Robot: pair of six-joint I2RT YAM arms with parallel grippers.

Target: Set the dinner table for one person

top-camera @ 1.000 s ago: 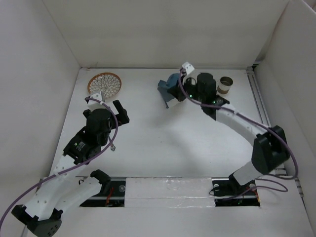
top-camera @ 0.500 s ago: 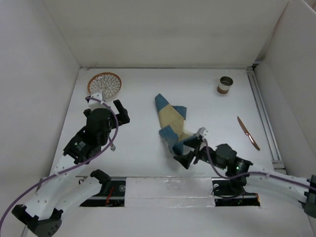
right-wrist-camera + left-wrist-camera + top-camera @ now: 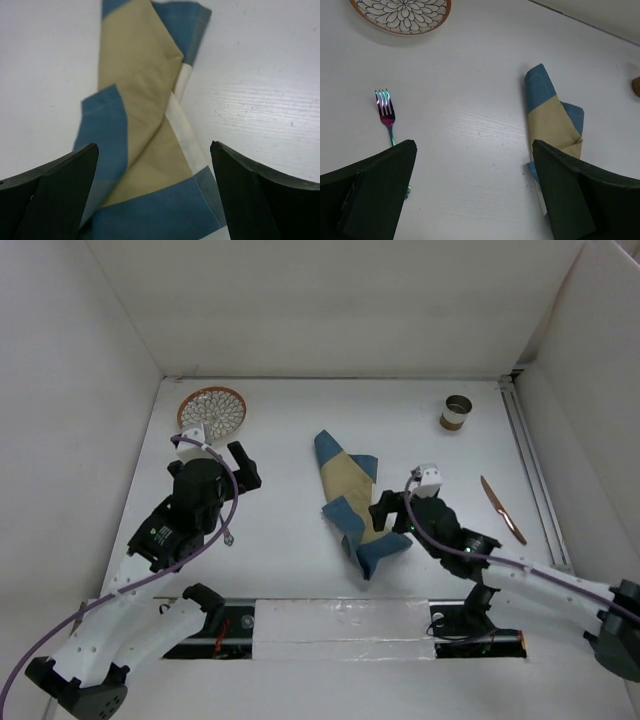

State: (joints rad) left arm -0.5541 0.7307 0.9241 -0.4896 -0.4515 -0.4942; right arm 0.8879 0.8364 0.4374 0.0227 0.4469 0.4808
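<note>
L fingers (image 3: 370,190) spread wide, empty; R fingers (image 3: 45,195) likewise, over placemat (image 3: 145,125); cup (image 3: 457,412) contents unclear.

The left pincer (image 3: 247,467) is held open, well to the left of the cloth (image 3: 345,472), with the left arm (image 3: 150,540) folded at the elbow. The right pincer (image 3: 385,512) is held open over the cloth's near end, with the right arm (image 3: 530,580) stretched low.

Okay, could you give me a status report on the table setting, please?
Left gripper open, above fork. Right gripper open over crumpled placemat, mid dinner table. Plate, cup, knife lie apart, unplaced; no obstruction seen.
</note>
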